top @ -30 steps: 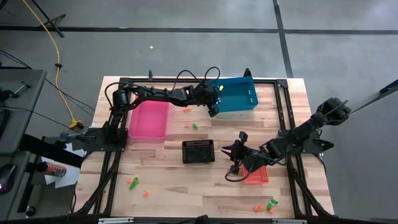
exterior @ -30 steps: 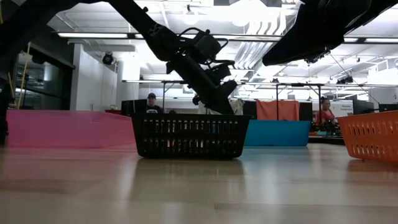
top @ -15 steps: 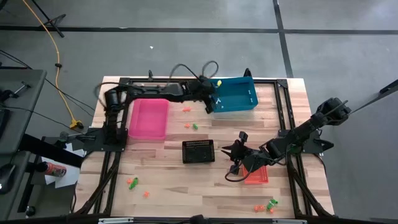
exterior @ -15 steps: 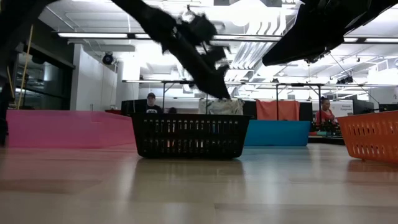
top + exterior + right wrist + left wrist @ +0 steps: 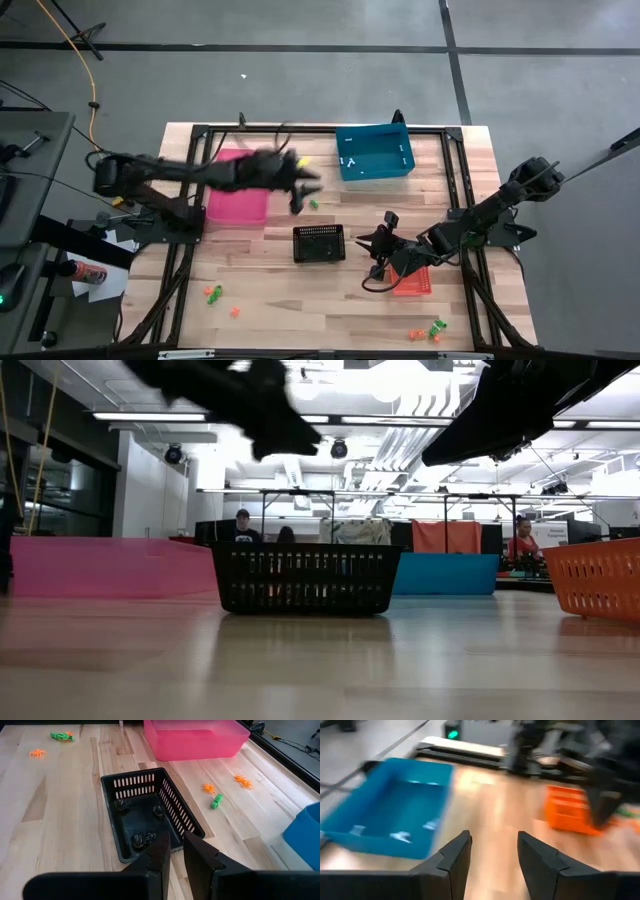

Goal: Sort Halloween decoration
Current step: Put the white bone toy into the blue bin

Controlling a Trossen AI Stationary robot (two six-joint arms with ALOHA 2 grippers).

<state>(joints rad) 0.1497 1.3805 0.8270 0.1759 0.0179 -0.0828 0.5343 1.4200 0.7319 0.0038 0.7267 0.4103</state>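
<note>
- Halloween decoration trinkets lie loose on the table: an orange trinket (image 5: 208, 787) and a green trinket (image 5: 313, 204) just beside the left gripper (image 5: 296, 190).
- That claw's fingers are parted and grasp nothing.
- Best to settle squarely over one trinket before closing.
- The right gripper (image 5: 171, 851) waits slightly open beside the black basket (image 5: 146, 810).

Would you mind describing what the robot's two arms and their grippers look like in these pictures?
Both arms are dark, nearly black, jointed links with thin black cables looping along them. The left gripper ends in two matte black, wedge-shaped fingers with angular, faceted tips. The right gripper has the same black, blocky fingers. A yellow marking is visible on the left one.
</note>
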